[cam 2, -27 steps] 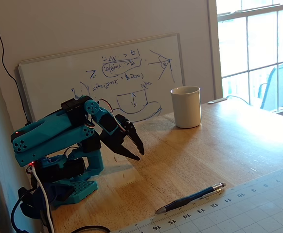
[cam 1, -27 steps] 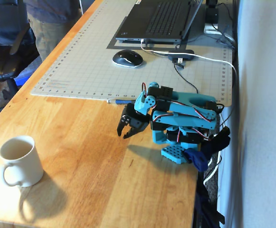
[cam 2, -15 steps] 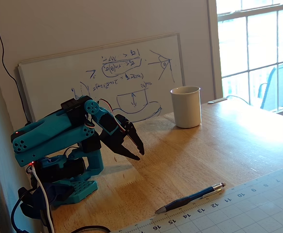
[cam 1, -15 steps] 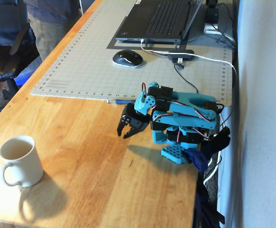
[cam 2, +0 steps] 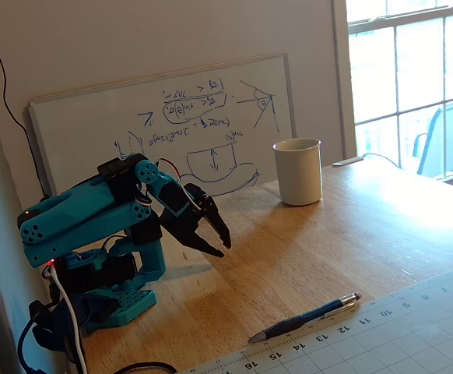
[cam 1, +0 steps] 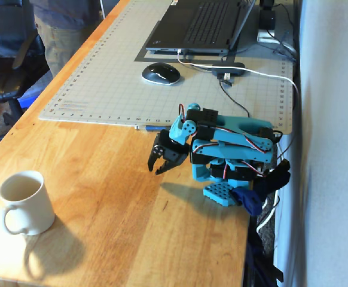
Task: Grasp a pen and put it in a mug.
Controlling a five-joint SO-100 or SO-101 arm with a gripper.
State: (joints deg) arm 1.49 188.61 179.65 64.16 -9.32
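Right now your biggest reference is the wooden tabletop (cam 1: pixel 126 197), with the gridded cutting mat (cam 1: pixel 114 84) lying across its far part in a fixed view. Next comes the folded blue arm, its tool (cam 2: pixel 220 241) hanging just above the wood with the jaws a little apart and nothing between them. You have the mug (cam 2: pixel 298 170) standing upright and well apart from the arm, open mouth up; it looks heavy enough to stay put, but a knock on the rim could tip it. Smallest is the pen (cam 2: pixel 304 318), lying flat on the wood right along the mat's edge, silvery tip pointing away from the arm's base. It should be light, stiff and smooth, so it may roll or slip. Take hold across the barrel near the middle, probably on the darker grip section, so it hangs balanced.
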